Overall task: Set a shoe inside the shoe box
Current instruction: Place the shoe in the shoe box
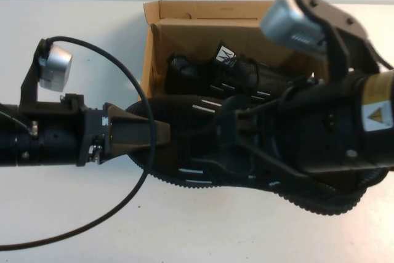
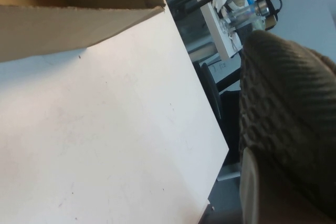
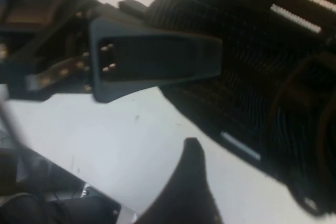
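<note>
The brown shoe box (image 1: 184, 13) stands open at the back centre, and one black shoe (image 1: 246, 78) with a white tongue tag lies inside it. The second black shoe (image 1: 197, 158) is in front of the box, raised off the white table. My left gripper (image 1: 157, 133) is shut on its toe. The left wrist view shows the sole tread (image 2: 289, 103) against one finger (image 2: 249, 187), with the box wall (image 2: 63, 24) beyond. My right gripper (image 1: 237, 130) is over the shoe's middle and open. One finger (image 3: 191, 182) stands apart from the shoe (image 3: 262, 66); the other is hidden.
A black cable (image 1: 123, 201) loops over the table on the left and front. The table's edge (image 2: 210, 145) shows in the left wrist view, with chairs and a cluttered desk beyond it. Both arms reach over the shoe.
</note>
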